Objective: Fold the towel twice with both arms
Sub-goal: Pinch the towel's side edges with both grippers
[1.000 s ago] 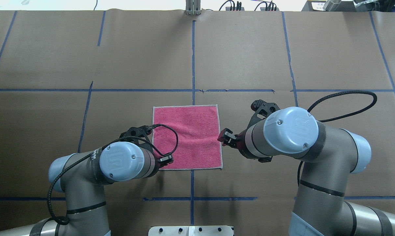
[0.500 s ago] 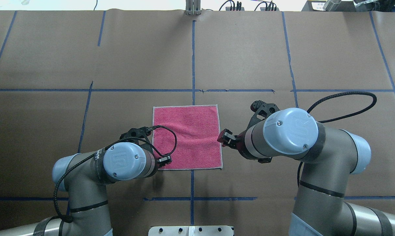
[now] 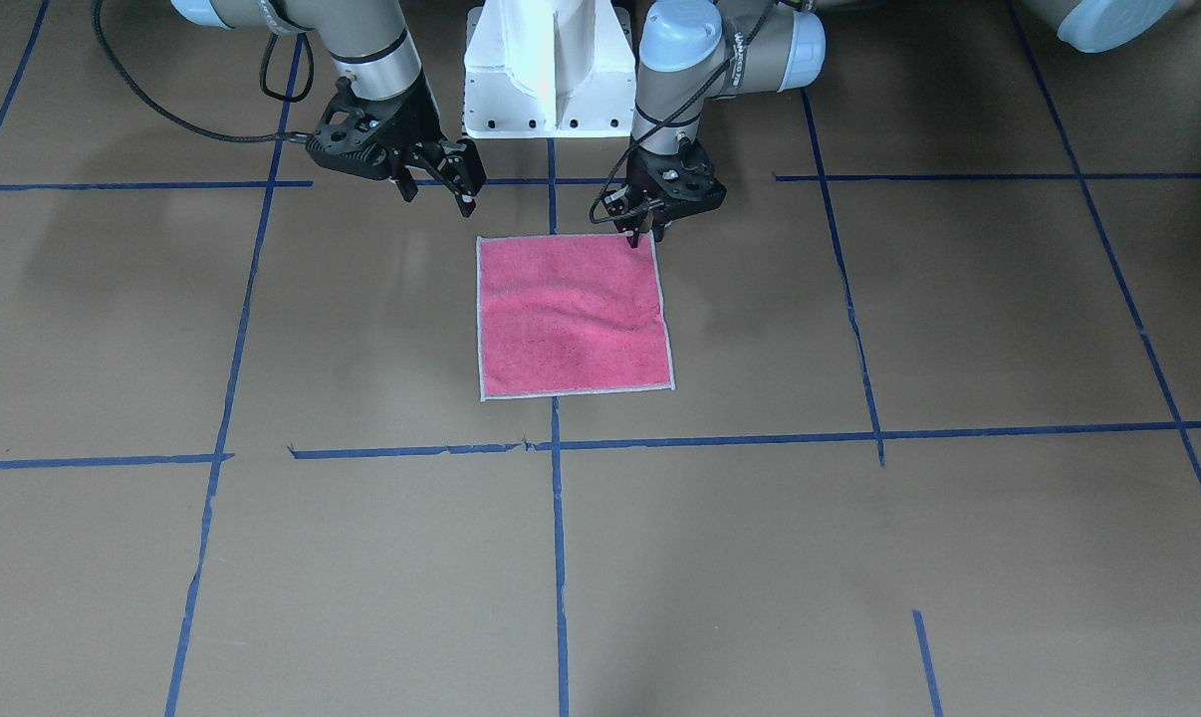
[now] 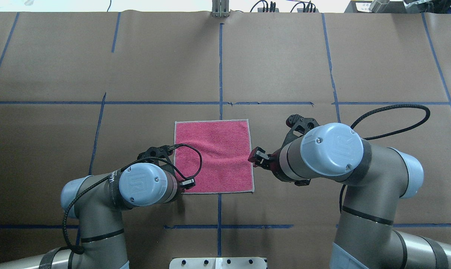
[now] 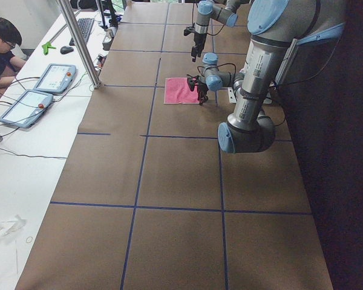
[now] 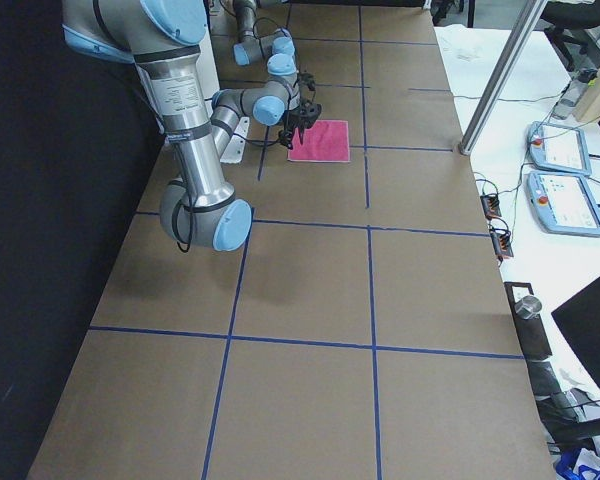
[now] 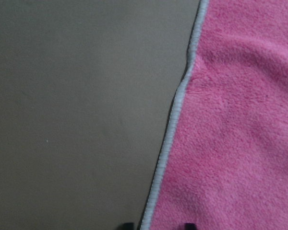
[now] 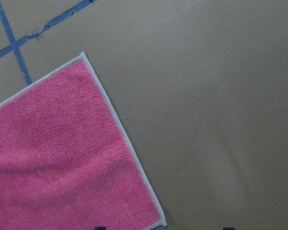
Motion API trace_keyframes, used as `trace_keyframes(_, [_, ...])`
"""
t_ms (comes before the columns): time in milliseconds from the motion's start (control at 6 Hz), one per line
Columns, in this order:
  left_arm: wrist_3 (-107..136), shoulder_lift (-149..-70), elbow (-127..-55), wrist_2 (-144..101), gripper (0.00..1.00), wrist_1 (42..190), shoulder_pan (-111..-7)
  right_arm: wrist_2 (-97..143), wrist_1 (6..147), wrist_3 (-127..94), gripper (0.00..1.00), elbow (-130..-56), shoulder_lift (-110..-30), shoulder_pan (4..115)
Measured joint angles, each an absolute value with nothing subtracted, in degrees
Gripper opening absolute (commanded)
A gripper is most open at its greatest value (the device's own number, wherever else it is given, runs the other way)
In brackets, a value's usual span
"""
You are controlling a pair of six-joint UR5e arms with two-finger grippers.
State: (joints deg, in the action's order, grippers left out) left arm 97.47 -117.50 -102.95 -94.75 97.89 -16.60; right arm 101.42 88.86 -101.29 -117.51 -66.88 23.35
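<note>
The towel (image 4: 214,157) lies flat on the table, pink face up, with a pale stitched edge; it also shows in the front view (image 3: 573,319). My left gripper (image 3: 645,237) is down at the towel's near-left corner. In the left wrist view its fingertips (image 7: 158,226) stand a little apart astride the towel's (image 7: 230,143) edge. My right gripper (image 3: 439,194) is open and empty, raised above the near-right corner. In the right wrist view that corner of the towel (image 8: 53,158) lies between its fingertips (image 8: 163,228).
Brown paper with blue tape lines (image 4: 220,67) covers the table. The white pedestal base (image 3: 551,80) stands just behind the towel. A metal post (image 4: 220,11) and cables are at the far edge. An operator (image 5: 0,42) and tablets are beside the table.
My left arm has shifted slightly back toward the base at the towel's near-left corner. The right arm and the towel have hardly moved.
</note>
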Motion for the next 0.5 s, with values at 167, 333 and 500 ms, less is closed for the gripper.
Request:
trace_keyframes(167, [97.4,-117.5,-103.1,-94.7,0.0,97.9,-16.6,101.4,88.9,-101.3,0.87,-117.5,-66.9,23.4])
trace_keyframes(333, [97.3,-117.4,-103.4,-94.7,0.0,97.9,-16.6,101.4,88.9,-101.3,0.9,-117.5,-67.0,23.3])
trace_keyframes(500, [97.2,-117.4,-103.9,-94.8,0.0,97.8,-16.6,101.3,88.9,-101.3,0.81,-116.9,-67.1,23.0])
